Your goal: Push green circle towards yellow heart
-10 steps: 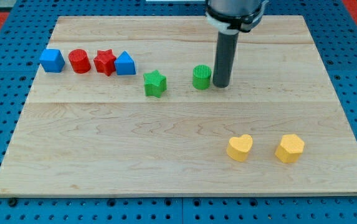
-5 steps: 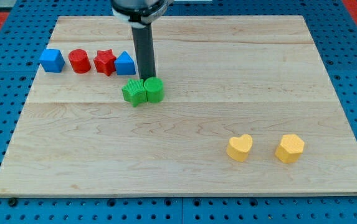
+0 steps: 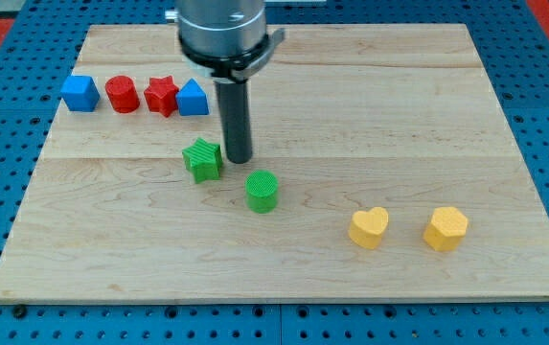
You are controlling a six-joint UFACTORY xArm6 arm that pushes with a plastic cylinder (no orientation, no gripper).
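Observation:
The green circle (image 3: 263, 190) stands on the wooden board, left of centre. The yellow heart (image 3: 369, 228) lies to its lower right, well apart from it. My tip (image 3: 240, 158) rests on the board just above and left of the green circle, with a small gap between them. The green star (image 3: 202, 159) sits right beside my tip on its left.
A yellow hexagon-like block (image 3: 446, 228) lies right of the heart. A row at the view's upper left holds a blue cube (image 3: 80, 93), a red cylinder (image 3: 122, 94), a red star (image 3: 161, 95) and a blue block (image 3: 193, 98). The board (image 3: 504, 115) ends at blue pegboard.
My tip swept left, pushing the green circle against the green star, then came down and right. The circle now sits lower right, apart from the star, closer to the heart.

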